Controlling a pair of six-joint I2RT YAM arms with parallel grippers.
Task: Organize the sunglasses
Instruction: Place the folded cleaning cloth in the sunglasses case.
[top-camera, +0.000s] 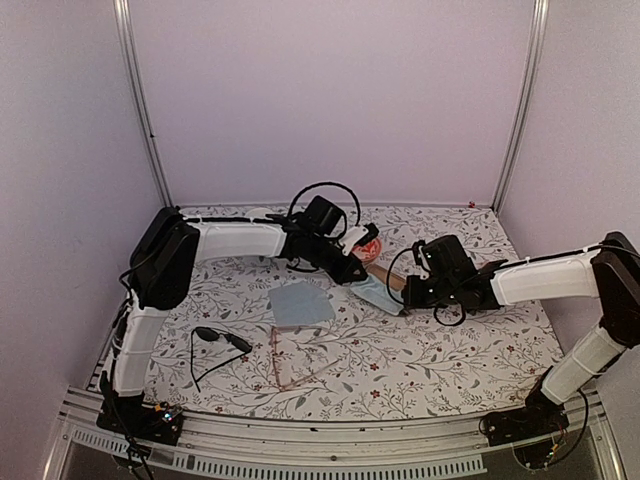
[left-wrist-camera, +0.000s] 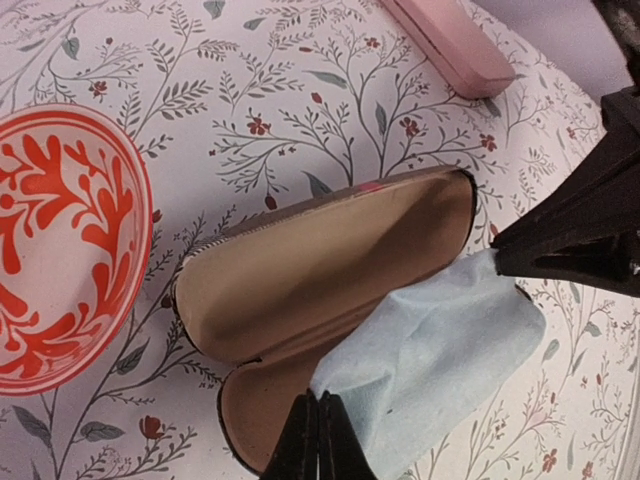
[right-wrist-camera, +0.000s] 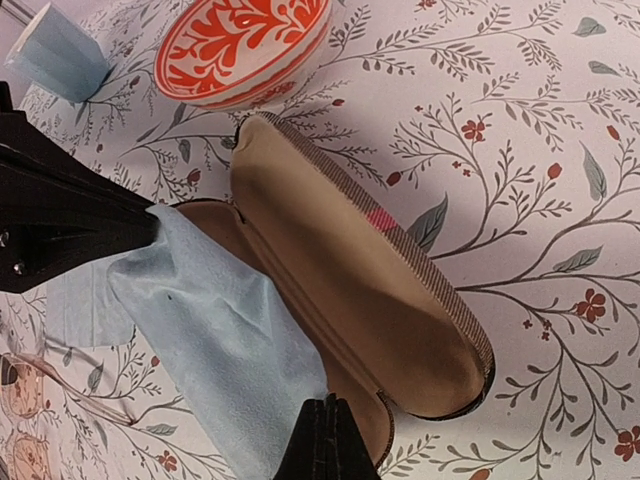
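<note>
Left gripper (left-wrist-camera: 320, 408) fingers pressed together, pinching one edge of the light-blue cloth (left-wrist-camera: 440, 350); right gripper (right-wrist-camera: 325, 412) likewise clamped on the opposite edge; cloth drapes over the open brown case (left-wrist-camera: 320, 280), beside the red-patterned bowl (left-wrist-camera: 60, 240). Black sunglasses (top-camera: 208, 334) and pinkish clear-lens glasses (top-camera: 283, 360) lie unheld on the table (top-camera: 450, 360), front left, well apart from the case.

The left arm (top-camera: 250, 240) reaches far and rightward; the right arm (top-camera: 540, 278) extends leftward. Wrists nearly meet at centre. Both sets of jaws are pinched tight on one blue cloth (left-wrist-camera: 440, 350).
</note>
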